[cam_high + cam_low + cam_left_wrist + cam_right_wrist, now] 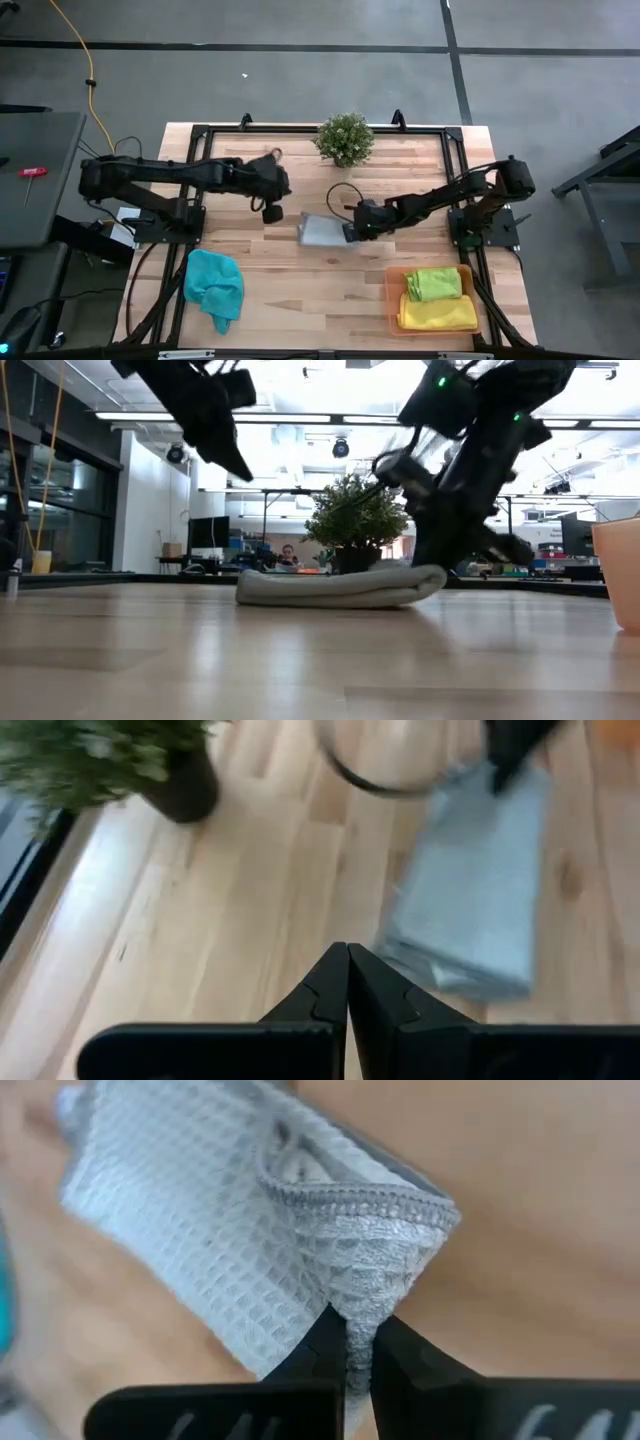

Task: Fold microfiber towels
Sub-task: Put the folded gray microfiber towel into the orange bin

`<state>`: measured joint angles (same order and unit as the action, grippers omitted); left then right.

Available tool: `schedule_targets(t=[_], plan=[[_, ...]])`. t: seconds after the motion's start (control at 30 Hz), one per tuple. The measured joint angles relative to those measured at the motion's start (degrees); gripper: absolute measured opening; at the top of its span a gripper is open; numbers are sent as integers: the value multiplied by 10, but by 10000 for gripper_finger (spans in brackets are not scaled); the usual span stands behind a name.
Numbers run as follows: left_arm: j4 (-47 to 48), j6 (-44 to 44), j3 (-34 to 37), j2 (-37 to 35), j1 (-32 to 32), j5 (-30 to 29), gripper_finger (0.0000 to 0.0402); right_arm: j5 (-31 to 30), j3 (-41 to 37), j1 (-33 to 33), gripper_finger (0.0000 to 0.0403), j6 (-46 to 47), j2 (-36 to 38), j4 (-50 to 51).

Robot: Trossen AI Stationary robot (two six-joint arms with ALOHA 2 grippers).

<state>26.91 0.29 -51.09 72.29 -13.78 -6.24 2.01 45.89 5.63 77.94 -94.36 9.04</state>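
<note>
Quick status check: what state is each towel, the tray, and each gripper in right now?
Grey towel: folded, flat mid-table, one edge pinched.
Right gripper: shut on the grey towel's edge.
Left gripper: shut, empty, raised above the table.
Teal towel: crumpled, unfolded, near the front left.
Green towel: folded, on top of the yellow one.
Yellow towel: folded, in the tray.
Orange tray: holds both.

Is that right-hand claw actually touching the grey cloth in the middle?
Touching. The right wrist view shows the right gripper pinched shut on a corner of the grey towel.
</note>
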Motion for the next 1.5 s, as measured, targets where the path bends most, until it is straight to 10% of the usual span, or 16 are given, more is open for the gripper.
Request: schedule_targets(t=[0.7,1.5], plan=[[2,-71,0,-41,19,-19,0,-25,190,247,0,257,17,294],[2,-35,-1,-41,18,-24,0,1,207,390,0,472,17,311]])
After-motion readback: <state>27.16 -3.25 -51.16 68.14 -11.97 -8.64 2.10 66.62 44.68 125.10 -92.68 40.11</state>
